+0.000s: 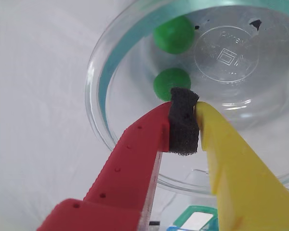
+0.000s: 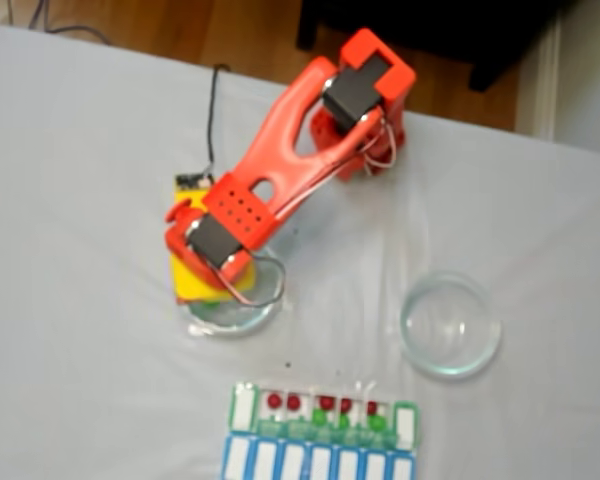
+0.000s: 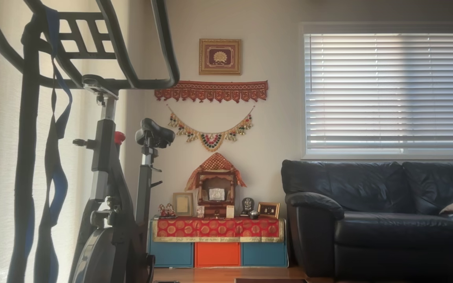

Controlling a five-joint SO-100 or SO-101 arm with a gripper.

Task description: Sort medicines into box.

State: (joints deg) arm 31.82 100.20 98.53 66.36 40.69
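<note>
With five red pills and several green ones already in the pill organizer (image 2: 320, 425) at the near edge, the tool (image 1: 184, 113), pressed together on nothing, hovers over two green pills (image 1: 171, 83) left in the glass dish (image 1: 97, 77).

Two green pills (image 1: 173, 33) (image 1: 169, 83) sit in one glass dish (image 1: 98, 77); two glass dishes (image 2: 230, 318) (image 2: 450, 325) on the worktop; five red pills (image 2: 274, 401) in the organizer (image 2: 242, 410).

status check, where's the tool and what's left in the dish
Tool shut, empty, tips over glass dish. Two green pills left inside. Nothing blocking.
</note>
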